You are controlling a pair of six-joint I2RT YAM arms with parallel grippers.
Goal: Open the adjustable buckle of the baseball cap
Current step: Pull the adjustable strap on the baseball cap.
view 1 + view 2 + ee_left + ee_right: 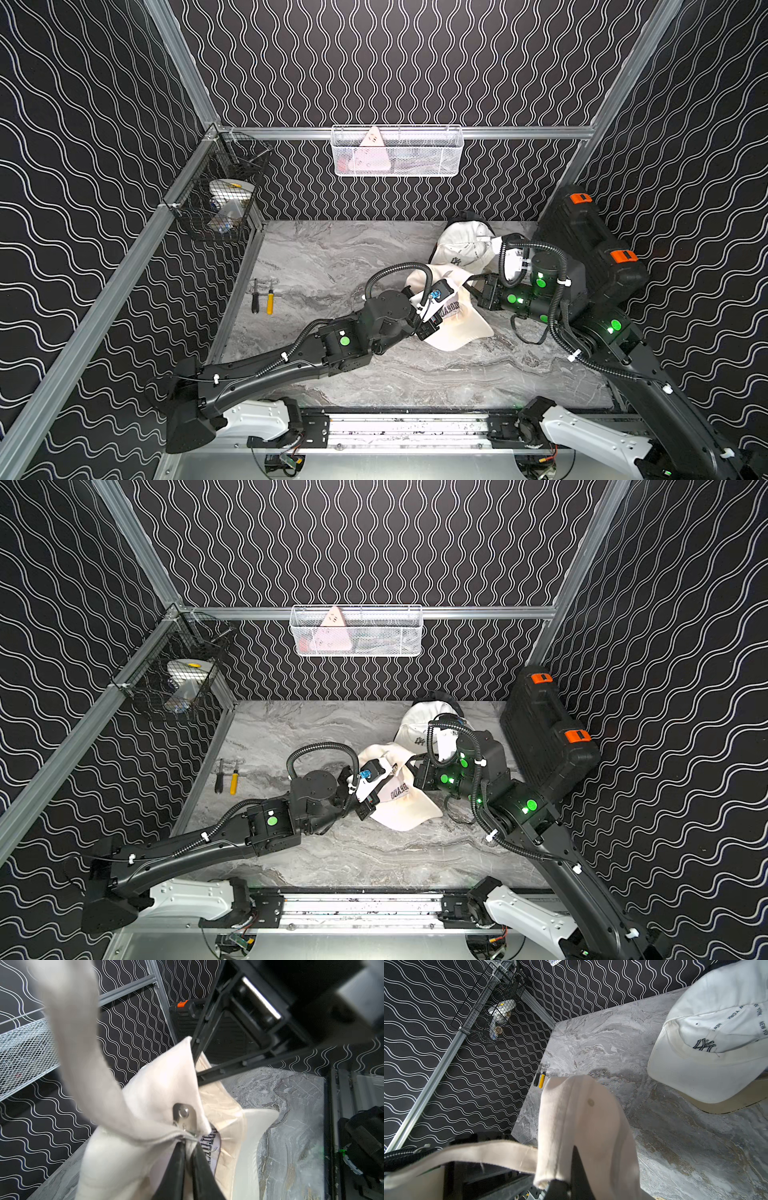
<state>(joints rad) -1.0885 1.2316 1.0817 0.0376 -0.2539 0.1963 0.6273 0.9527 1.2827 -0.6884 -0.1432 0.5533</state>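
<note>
Roughly mid-table, a little right of centre on the marble tabletop (332, 257): cream baseball cap (457, 330), crumpled, dark lettering on the crown, visor toward the near edge. Shows in both top views.

At the cap's rear, metal buckle (184, 1118), seen clearly only from the left wrist, lying against folded cream cloth; open or fastened, cannot tell. From that rear, strap (477, 1153) running off as a flat cream band.

Just beside the buckle, left gripper (188, 1144) pinched narrow on the cloth edge, black fingers (176, 1169) nearly together with fabric between. Likewise clamped tight, right gripper (197, 1070), holding a raised corner of the same cap, apart from the buckle.

Just behind the cream cap, a white New York cap (461, 245), logo up; touching or not, cannot tell. Further right, leaning at the table's right side, a black tool case (582, 241) with orange latches.

Near the left edge, well apart from both caps, side by side: a black-handled screwdriver (254, 297) and a yellow-handled screwdriver (270, 297).

Hung on the back wall, a white mesh basket (436, 162); in the left corner, a black wire basket (199, 220).
</note>
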